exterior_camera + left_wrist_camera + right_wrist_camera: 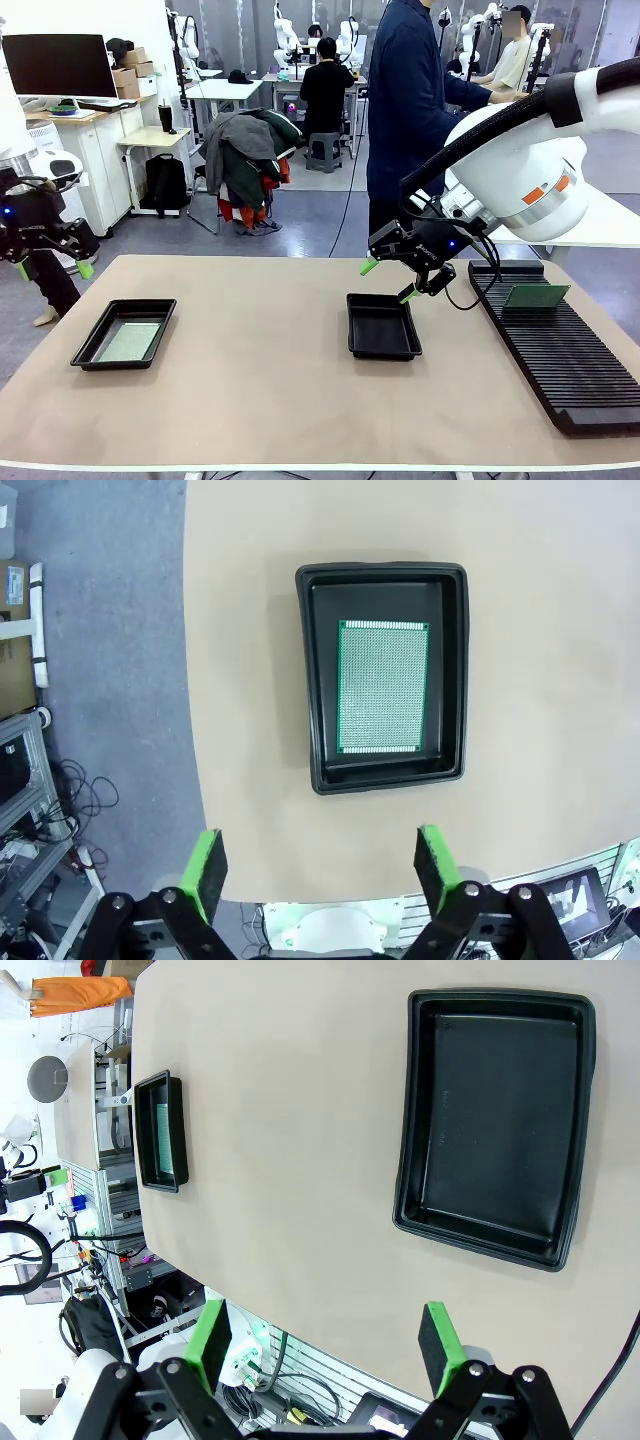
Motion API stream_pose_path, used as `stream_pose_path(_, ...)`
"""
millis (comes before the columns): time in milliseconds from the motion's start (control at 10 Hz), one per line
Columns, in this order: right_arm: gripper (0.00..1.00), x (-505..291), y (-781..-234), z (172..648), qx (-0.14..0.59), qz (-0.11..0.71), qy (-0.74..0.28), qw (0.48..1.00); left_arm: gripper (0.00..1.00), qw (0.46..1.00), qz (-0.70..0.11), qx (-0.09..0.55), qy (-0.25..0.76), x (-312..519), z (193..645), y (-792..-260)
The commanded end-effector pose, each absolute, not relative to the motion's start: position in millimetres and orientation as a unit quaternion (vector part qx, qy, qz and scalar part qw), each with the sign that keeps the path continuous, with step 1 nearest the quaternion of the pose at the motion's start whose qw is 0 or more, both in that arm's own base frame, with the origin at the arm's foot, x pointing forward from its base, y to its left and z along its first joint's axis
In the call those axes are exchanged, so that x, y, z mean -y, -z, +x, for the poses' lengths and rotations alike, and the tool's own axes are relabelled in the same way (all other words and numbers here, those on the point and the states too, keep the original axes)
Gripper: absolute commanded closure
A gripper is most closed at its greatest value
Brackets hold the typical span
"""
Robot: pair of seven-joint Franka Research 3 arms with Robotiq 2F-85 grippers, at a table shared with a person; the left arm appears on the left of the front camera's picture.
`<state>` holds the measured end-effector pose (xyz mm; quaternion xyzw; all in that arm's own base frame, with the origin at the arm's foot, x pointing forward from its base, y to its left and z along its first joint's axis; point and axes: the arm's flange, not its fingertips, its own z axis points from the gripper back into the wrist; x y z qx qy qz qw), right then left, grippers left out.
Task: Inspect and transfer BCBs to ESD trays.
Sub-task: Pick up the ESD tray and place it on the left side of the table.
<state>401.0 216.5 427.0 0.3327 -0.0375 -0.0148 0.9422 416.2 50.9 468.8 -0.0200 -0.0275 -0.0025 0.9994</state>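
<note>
Left pincer (320, 837) agape; BCB (383, 686) in tray (456, 680)

Bright, even indoor light falls from overhead, with no hard beam from either side. The tan table (250, 400) is matte and takes no glare. The right arm's white shell (520, 185) is close to blown out in the front view, while the far room stays fairly sharp. In the wrist views the wide lens bows the table's edges towards the frame borders. The BCB (383, 685) is crisp, its hole grid sheening pale, and the left tray (320, 680) around it casts only a thin soft shadow. The empty tray (490, 1110) shows faint grey reflections on its glossy floor. The green pads (205, 870) of the left gripper (322, 872) look slightly soft at the bottom edge
</note>
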Motion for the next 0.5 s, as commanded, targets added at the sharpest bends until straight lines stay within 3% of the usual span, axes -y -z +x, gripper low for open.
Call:
stream_pose_path(0, 0.00, -218.7, -427.8, 403.3, 0.033, 0.324, 0.021, 0.945, 0.00, 0.999, -0.025, 0.033, 0.002, -51.3, 416.6, -468.1)
stream_pose_path(400, 0.00, -218.7, -427.8, 403.3, 0.033, 0.324, 0.021, 0.945, 0.00, 0.999, -0.025, 0.033, 0.002, -51.3, 416.6, -468.1)
